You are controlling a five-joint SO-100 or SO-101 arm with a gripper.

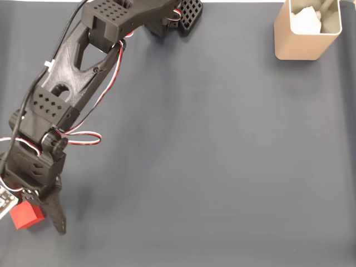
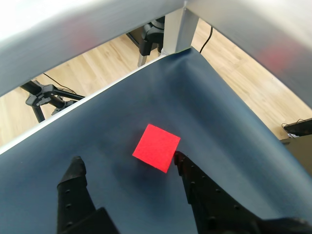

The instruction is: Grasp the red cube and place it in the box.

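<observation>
On the bench (image 2: 234,131), the cube (image 2: 156,147) is lying between the wide-open tool's (image 2: 127,161) tips. It is looking light, stiff and matte; gripping two opposite flat faces should suit.

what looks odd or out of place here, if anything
The box in the fixed view's top right corner already holds something crumpled and white. The red cube sits at the table's left edge, beside the open gripper. Nothing looks spilled or damaged.
</observation>
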